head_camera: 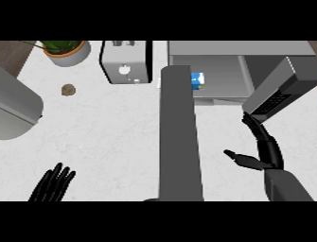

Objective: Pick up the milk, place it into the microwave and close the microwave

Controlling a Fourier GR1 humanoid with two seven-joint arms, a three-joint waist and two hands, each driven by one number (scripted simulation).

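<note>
White speckled stone counter (112, 137). Small blue-and-white milk carton (198, 81) already sits inside the grey box-shaped microwave (216, 71), near its left wall. Grey microwave door (286, 87) stands open; right hand (262, 149), fingers together and thumb apart, touches its lower edge. Left hand (52, 185) rests open at lower left. Risk: fingertips may slide off the door's edge, leaving it ajar.
</note>
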